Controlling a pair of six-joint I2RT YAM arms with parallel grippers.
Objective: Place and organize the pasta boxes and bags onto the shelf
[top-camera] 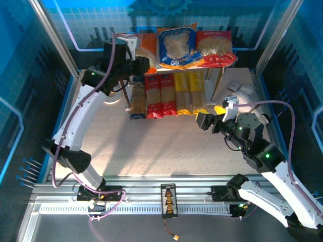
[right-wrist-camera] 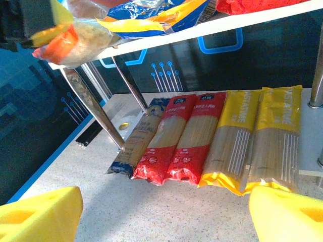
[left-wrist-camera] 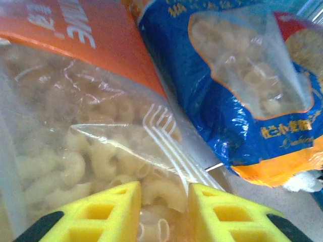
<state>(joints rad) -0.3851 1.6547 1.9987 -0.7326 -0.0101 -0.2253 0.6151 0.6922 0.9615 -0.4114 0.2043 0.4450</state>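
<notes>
A two-level shelf (right-wrist-camera: 227, 22) stands at the far side of a speckled table (top-camera: 166, 146), seen from above with two white robot arms reaching toward it; on the top board three pasta bags lie side by side, the orange bag (top-camera: 146, 48) on the left, the blue bag (top-camera: 176, 48) in the middle and the red bag (top-camera: 216, 48) on the right, the blue one overlapping its neighbours' edges.

Under the top board five long spaghetti packs lie flat in a neat row, touching along their sides; from left to right, a blue-and-tan pack (top-camera: 138, 98), two red packs (top-camera: 159, 96) and two yellow packs (top-camera: 190, 93), all with their short ends toward the arms.

The left gripper (left-wrist-camera: 164, 201) is at the left end of the top board; its yellow fingers (left-wrist-camera: 101, 212) have the clear window of the orange bag between them, drawn in close and pinching the plastic over pale curled pasta; from the right wrist camera this end of the bag juts past the board's corner.

The right gripper (top-camera: 202, 121) hovers high over the table in front of the row of packs, facing them; its fingers stand wide apart with nothing between them, well short of the yellow packs.
</notes>
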